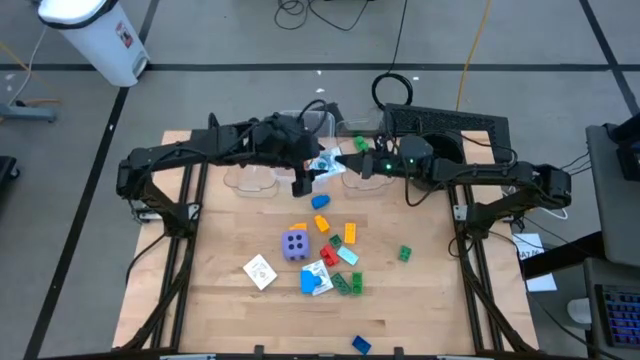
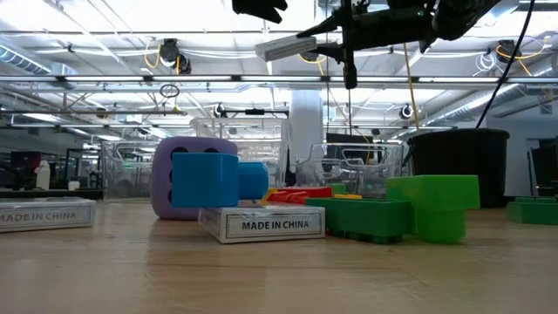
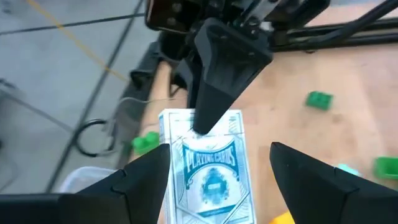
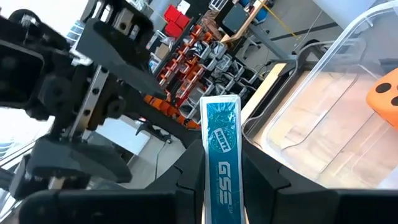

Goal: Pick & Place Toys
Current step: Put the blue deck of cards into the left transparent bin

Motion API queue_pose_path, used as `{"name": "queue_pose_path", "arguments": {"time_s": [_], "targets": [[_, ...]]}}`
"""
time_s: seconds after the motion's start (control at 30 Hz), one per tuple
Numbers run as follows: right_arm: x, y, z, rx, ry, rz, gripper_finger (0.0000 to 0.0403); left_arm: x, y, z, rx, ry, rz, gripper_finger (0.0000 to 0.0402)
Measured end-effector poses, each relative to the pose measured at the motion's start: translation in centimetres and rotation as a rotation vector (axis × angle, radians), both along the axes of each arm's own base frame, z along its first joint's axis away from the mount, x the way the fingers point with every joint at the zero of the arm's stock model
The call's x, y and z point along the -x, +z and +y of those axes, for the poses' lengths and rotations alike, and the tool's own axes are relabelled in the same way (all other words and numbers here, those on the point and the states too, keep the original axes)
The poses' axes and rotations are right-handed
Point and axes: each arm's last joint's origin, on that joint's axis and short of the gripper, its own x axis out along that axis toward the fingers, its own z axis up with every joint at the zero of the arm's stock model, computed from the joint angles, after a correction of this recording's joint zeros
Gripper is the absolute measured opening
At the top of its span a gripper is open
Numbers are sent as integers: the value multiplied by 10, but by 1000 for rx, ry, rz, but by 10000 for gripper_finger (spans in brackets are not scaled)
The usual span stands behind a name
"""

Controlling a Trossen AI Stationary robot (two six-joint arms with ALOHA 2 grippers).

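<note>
A blue-and-white playing-card box point(image 3: 211, 174) hangs in the air above the table's far middle. My right gripper point(image 1: 350, 165) is shut on it, coming from the table's right. My left gripper point(image 3: 217, 152) is open, with one finger on each side of the box's long edges; whether the closer finger touches the box I cannot tell. On the table below lie a purple die point(image 1: 296, 245), several coloured bricks point(image 1: 345, 258) and a flat white card box point(image 1: 260, 271). An orange die point(image 4: 385, 93) sits in a clear bin point(image 4: 323, 124). My right gripper pinches the card box's two broad faces between its fingers point(image 4: 186, 168), at the box's end point(image 3: 186, 121) nearer the right arm. The fingers reach in about level from the table's right. The box is lifted clear of the table and sticks out toward my left gripper.
Clear bins point(image 1: 255, 178) stand at the table's far side under both arms, and a black pot point(image 1: 440, 140) stands at the far right. Lone bricks lie at the right point(image 1: 404, 254) and near the front edge point(image 1: 361, 345). In the low view a green brick point(image 2: 418, 209) is close.
</note>
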Motion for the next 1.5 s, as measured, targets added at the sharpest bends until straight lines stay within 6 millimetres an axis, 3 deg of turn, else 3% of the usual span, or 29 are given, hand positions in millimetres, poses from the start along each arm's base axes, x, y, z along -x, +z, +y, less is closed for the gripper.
{"name": "queue_pose_path", "arguments": {"time_s": [0.3,0.57,0.83,0.93,1.17,1.23,1.33,1.5], "targets": [[0,0,0,0,0,0,62,0,0,-1,-59,65,15,283],[0,1,0,0,-2,-1,62,-17,-18,-10,-82,13,73,283],[0,0,0,7,-3,7,62,-19,-7,-24,-332,84,91,275],[0,0,0,6,-3,8,62,-17,0,-25,-301,60,65,234],[0,0,0,7,-3,8,62,-17,-1,-23,-217,78,34,43],[0,0,0,7,-3,8,62,-17,-1,-21,-216,80,35,12],[0,0,0,7,-3,8,62,-17,-1,-20,-180,73,25,29],[0,0,0,6,0,8,62,-17,-1,-17,-52,45,-8,148]]}}
